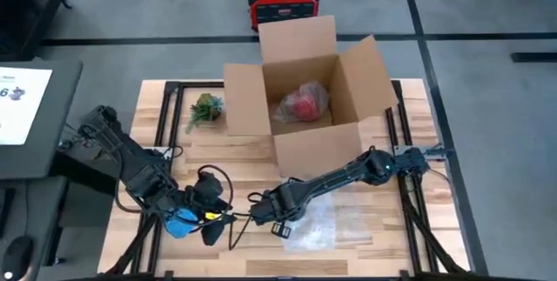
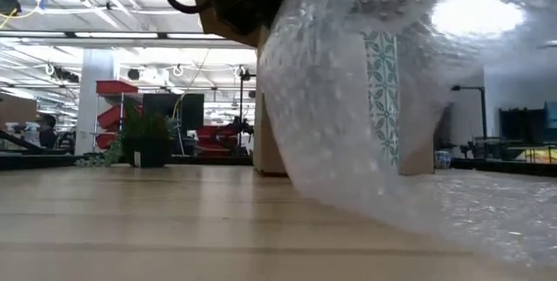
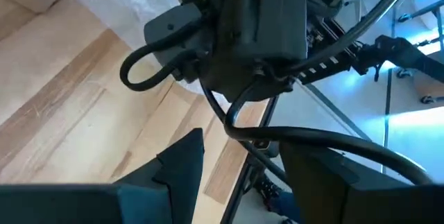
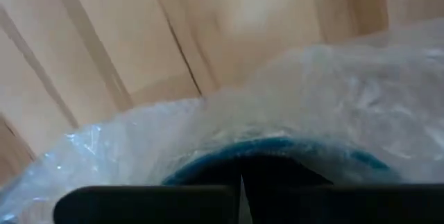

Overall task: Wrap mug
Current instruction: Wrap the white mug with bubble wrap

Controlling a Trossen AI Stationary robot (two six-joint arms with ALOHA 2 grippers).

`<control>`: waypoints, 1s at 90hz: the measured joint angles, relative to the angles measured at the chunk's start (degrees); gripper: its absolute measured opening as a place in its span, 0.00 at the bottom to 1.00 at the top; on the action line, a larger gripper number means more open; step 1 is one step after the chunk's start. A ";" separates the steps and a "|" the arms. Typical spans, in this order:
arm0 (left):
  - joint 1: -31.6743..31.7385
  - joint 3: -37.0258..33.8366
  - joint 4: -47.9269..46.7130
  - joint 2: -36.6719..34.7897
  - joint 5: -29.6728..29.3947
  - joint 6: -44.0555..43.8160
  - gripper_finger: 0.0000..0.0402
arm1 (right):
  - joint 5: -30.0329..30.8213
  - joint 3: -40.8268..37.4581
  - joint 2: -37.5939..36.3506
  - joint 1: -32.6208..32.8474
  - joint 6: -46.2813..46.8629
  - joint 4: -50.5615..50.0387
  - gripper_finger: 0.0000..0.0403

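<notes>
Seemingly mid-wrap, the mug [image 1: 181,223] sits near the tabletop's front edge, toward the front-left corner, showing in the high view as a blue shape tucked against the left gripper [image 1: 211,220]. The left wrist view shows that gripper's fingers [image 3: 182,163] set apart with nothing visible between them, so it appears to steady or guard the mug rather than clamp it (the overhead angle leaves actual contact unclear).

The right gripper [image 1: 277,220], at the front edge near the middle, has its fingers pressed together on a fold of wrap [image 1: 335,222]. In the low view the sheet hangs from it, raised off the wood and trailing down toward the front-right. Through the plastic, its wrist camera catches a blue rim [image 4: 270,148] around a dark opening, probably the mug's mouth.

Behind them, at the back edge, stands an open box [image 1: 306,98] with a red bundle [image 1: 302,103] already inside.

The mug is likely rigid, moderately heavy and breakable, with a slick glaze, so the body or the rim wall is the safer hold. The wrap is light, limp and slippery, and is best pinched at an edge or corner and drawn over.
</notes>
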 joint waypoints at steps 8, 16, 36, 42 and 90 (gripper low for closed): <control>0.00 0.00 0.08 0.00 0.91 -0.03 0.43 | 0.06 0.71 -1.12 0.18 1.07 -2.04 0.00; -0.02 0.00 0.20 0.00 2.51 -0.04 0.43 | 0.05 0.89 -2.88 -0.04 1.27 -4.10 0.00; 0.00 0.00 0.10 0.00 2.81 -0.46 0.43 | 0.04 1.07 -5.74 -0.57 0.12 -6.14 0.01; 0.00 0.00 0.07 0.00 2.81 -0.46 0.43 | 0.02 1.07 -6.61 -0.57 -0.35 -5.68 0.05; 0.00 0.00 -0.07 0.00 2.83 -0.36 0.43 | -1.32 0.51 -11.66 -0.04 0.93 -2.78 0.53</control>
